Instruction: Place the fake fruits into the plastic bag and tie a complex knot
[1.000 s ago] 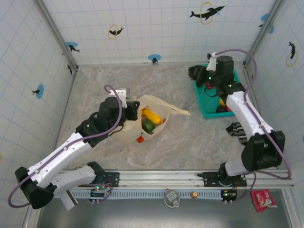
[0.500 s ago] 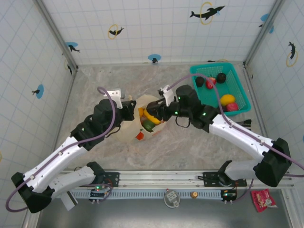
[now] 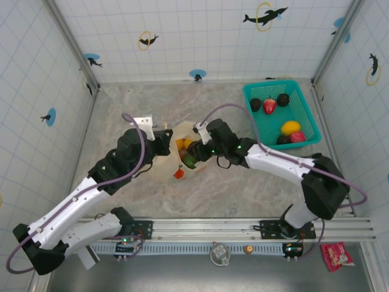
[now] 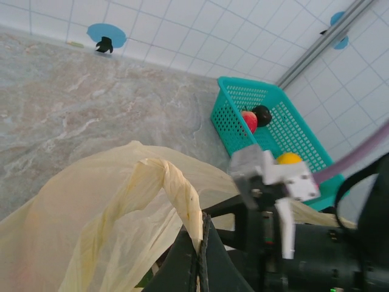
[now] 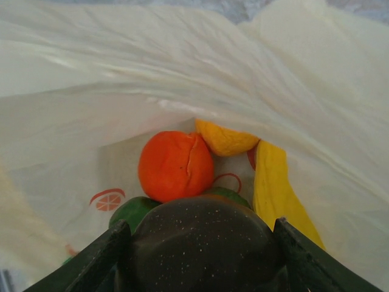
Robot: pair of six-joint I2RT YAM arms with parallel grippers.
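Observation:
The plastic bag point(image 3: 161, 169) lies open at mid-table, cream and crinkly. My left gripper point(image 3: 165, 139) point(image 4: 202, 255) is shut on its twisted handle point(image 4: 177, 191), holding the mouth up. My right gripper point(image 3: 193, 155) point(image 5: 203, 258) reaches into the bag's mouth, shut on a dark brown speckled fruit point(image 5: 203, 240). Beyond it inside the bag lie an orange fruit point(image 5: 175, 164), a yellow-orange piece point(image 5: 226, 139), a yellow banana point(image 5: 276, 188) and a green fruit point(image 5: 130, 213). Yellow point(image 3: 182, 144) and green point(image 3: 189, 161) fruits show from above.
A teal mesh basket point(image 3: 307, 103) point(image 4: 234, 112) stands at the back right, holding three dark fruits point(image 3: 283, 99), a red one point(image 3: 269, 106), a yellow one point(image 3: 292, 128) and a pink one point(image 3: 298, 137). Tiled walls close the table on three sides.
My right arm has swung from the basket leftward to the bag's mouth, carrying the dark fruit. The left gripper has kept its hold on the handle, shifting slightly left.

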